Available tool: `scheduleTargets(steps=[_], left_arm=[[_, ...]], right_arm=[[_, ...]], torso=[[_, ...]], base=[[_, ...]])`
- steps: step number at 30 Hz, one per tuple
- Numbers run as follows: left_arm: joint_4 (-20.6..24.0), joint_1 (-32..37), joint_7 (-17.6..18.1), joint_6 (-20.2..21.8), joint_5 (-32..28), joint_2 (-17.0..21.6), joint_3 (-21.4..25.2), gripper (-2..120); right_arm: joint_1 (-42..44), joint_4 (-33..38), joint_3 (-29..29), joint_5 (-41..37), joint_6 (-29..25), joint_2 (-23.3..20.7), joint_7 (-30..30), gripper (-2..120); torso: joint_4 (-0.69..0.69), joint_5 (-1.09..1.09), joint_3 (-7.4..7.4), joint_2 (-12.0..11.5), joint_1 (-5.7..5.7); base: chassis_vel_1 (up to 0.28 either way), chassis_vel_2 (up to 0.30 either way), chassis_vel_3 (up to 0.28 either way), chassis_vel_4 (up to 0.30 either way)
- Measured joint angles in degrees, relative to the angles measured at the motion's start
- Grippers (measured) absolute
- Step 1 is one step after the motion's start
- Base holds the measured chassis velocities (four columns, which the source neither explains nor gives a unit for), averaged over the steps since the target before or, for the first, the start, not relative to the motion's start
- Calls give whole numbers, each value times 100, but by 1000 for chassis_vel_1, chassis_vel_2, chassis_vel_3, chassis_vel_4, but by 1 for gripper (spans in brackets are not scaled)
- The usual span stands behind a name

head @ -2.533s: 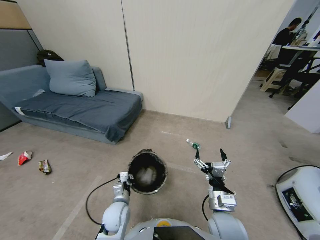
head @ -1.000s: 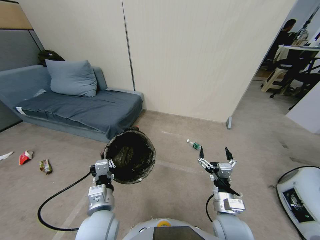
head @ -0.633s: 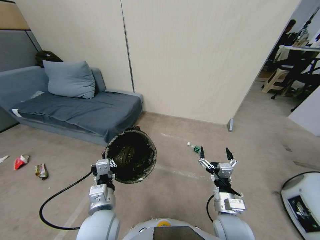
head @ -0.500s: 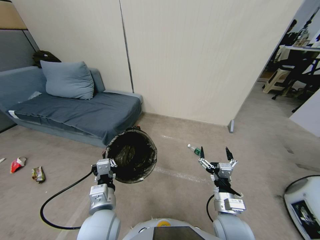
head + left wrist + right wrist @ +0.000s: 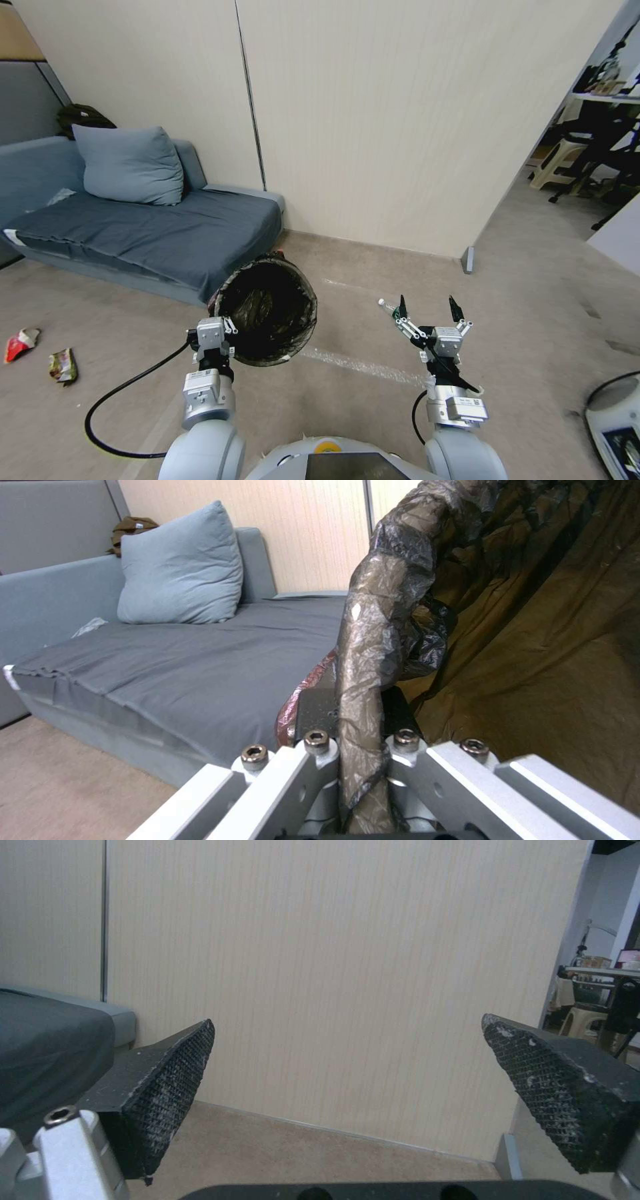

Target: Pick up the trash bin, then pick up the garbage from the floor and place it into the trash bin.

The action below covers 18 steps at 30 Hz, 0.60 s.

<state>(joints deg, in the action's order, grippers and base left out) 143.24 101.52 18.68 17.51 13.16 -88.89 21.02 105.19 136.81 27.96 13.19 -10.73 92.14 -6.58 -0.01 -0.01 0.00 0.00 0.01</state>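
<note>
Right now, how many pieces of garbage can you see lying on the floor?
3: a red wrapper and a brown-yellow wrapper far left near the sofa, plus a small bottle just beyond the right claw. More may be hidden.

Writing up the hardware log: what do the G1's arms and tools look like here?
Both arms are silver-grey with rounded shoulder shells and boxy metal wrist blocks. The left tool is silver linkage with hex screws and black pads; a black cable loops from it across the floor. The right tool has silver links ending in black wedge pads with cross-hatched faces, and a white label on its wrist.
</note>
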Motion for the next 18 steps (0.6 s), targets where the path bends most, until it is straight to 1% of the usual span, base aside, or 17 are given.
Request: scheduleTargets(steps=[4, 15, 18], left_arm=[[0, 40, 1, -9, 1, -19, 36, 0], [0, 43, 3, -49, 77, -55, -68, 0], [0, 85, 24, -99, 83, -40, -140, 0]], right_arm=[[-13, -70, -39, 5, -140, 0, 113, 100], [-41, -147, -36, 78, -247, 0, 151, 100], [-169, -254, 95, 49, -227, 0, 262, 100]], torso=[[2, 1, 0, 0, 0], [1, 1, -1, 0, -1], [1, 1, -1, 0, -1]], base=[[-32, 39, 38, -38], [0, 0, 0, 0], [0, 0, 0, 0]])
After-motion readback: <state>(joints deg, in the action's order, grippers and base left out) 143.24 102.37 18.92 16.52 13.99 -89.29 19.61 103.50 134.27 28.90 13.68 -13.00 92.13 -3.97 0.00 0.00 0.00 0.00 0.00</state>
